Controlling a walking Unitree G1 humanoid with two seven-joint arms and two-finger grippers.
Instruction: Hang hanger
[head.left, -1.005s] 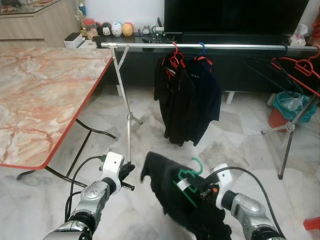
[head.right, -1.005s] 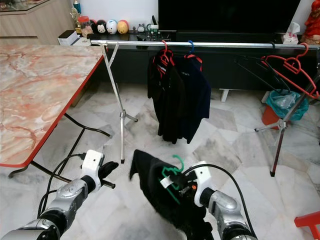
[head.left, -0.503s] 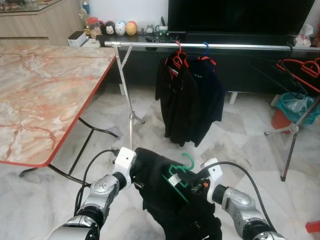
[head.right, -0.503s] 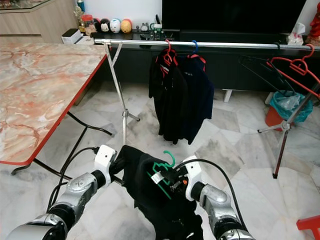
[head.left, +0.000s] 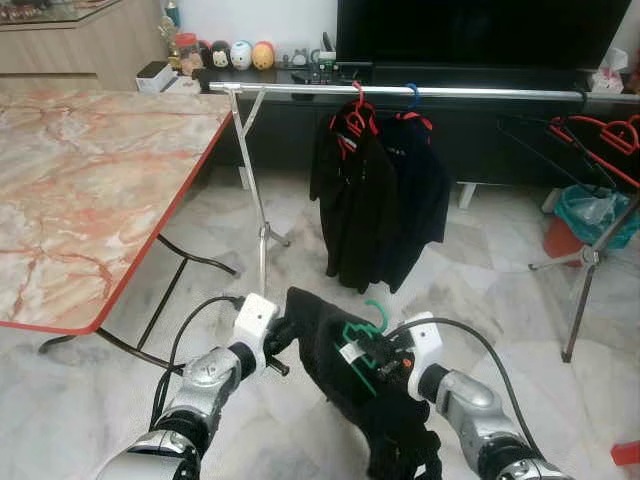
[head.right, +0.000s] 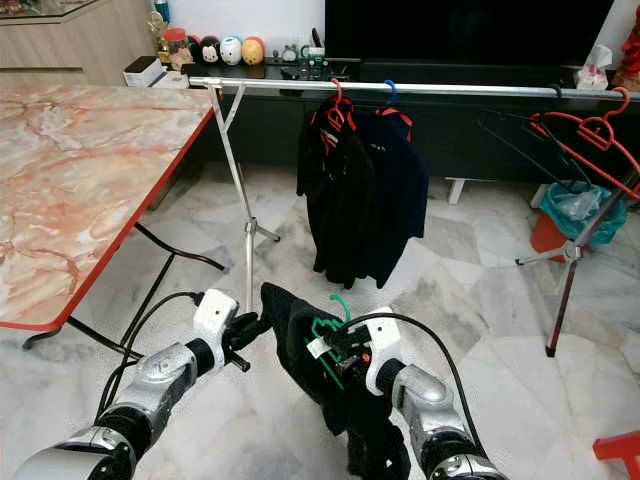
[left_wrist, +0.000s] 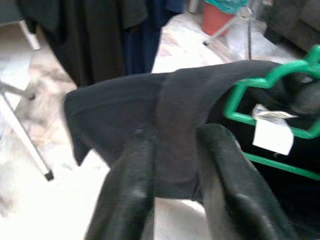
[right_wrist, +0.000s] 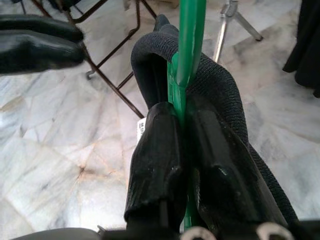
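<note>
A green hanger carries a black garment low in front of me. My right gripper is shut on the hanger's neck; in the right wrist view its fingers clamp the green hanger. My left gripper is at the garment's left end, and in the left wrist view its fingers are open with the black garment between them. A silver rail spans the room ahead, with dark clothes hanging from a red and a blue hanger.
A marble table with a red edge stands to my left, its legs near the rail's stand. Empty red hangers hang at the rail's right end above a teal-lined bin. A dark TV cabinet lies behind the rail.
My left gripper came in from the left and reached the garment's left end. The garment now hangs narrower from the hanger. The right gripper keeps its hold.
</note>
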